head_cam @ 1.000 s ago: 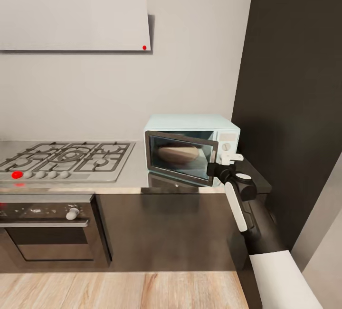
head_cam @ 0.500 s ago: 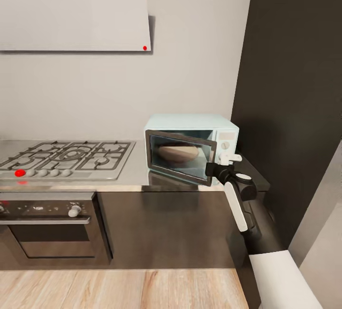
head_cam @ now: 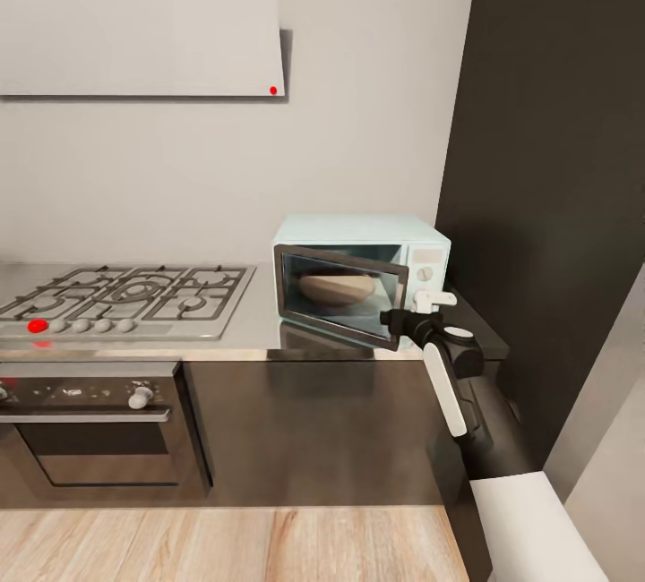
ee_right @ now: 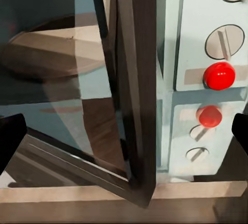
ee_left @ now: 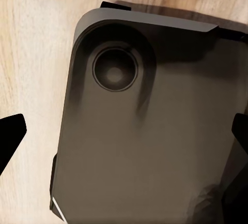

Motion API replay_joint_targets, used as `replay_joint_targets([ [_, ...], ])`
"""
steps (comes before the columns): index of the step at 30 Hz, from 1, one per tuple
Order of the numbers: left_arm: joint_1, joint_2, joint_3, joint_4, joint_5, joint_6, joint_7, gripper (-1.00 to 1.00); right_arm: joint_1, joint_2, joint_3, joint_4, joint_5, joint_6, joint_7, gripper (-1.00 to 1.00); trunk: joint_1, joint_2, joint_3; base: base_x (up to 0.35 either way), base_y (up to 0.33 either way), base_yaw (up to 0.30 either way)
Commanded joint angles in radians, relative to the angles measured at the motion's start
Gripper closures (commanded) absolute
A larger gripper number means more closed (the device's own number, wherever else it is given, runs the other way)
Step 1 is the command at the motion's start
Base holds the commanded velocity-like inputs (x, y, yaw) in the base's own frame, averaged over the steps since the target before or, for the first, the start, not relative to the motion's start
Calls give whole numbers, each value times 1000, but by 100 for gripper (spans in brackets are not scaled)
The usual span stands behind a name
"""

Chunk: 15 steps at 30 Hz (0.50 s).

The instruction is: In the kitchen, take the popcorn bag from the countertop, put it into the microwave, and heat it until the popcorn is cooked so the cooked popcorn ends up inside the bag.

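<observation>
Between the earlier head pictures and this one, the microwave (head_cam: pixel 363 282) door (head_cam: pixel 339 295) has stayed about as far ajar, its free edge no nearer the white control panel (head_cam: pixel 428 273), and the right tool (head_cam: pixel 434 300) has slid a little beside that edge. The head camera also settled slightly early on, so the small overall shift of hob (head_cam: pixel 121 294) and hood (head_cam: pixel 141 40) is the view moving, not the things.

From the head view the right tool sits just beside the door's free edge at the microwave's front right corner, near the counter (head_cam: pixel 260 313) front edge. In the right wrist view its two dark fingertips (ee_right: pixel 11 138) stand far apart at the borders of the picture, so it is spread wide and holding nothing; the door edge (ee_right: pixel 135 87) and a red button (ee_right: pixel 219 75) lie between them.

Behind the glass a rounded brownish shape (head_cam: pixel 334 288) rests inside the cavity. That is probably the popcorn bag, though glare blurs its creases and label. Judged so, the bag is placed and the step in hand is pushing the door closed; the door is still ajar, so heating cannot begin yet.

The left tool (ee_left: pixel 124 131) hangs wide over the robot's dark base (ee_left: pixel 150 131) and wooden floor (ee_left: pixel 31 53), carrying nothing.
</observation>
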Motion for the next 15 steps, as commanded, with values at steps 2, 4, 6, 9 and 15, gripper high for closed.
replay_joint_targets([
  [2,-1,0,0,1,6,-3,0,-100,-1,0,1,-2,-10,8,-9,-100,0,-1,-1,0,0,0],
  [4,-1,0,0,1,6,-3,0,-100,-1,0,1,-3,-10,10,-8,-100,0,-1,-1,0,0,0],
  [6,-1,0,0,1,6,-3,0,-100,-1,0,1,-3,-10,10,-8,-100,0,-1,-1,0,0,0],
  [9,-1,0,0,1,6,-3,0,-100,-1,0,1,-10,-10,12,-7,-100,0,-1,-1,0,0,0],
  [15,0,-1,0,1,6,-3,0,-100,1,-11,0,-92,-23,141,-1,-100,0,-1,-1,0,0,0],
])
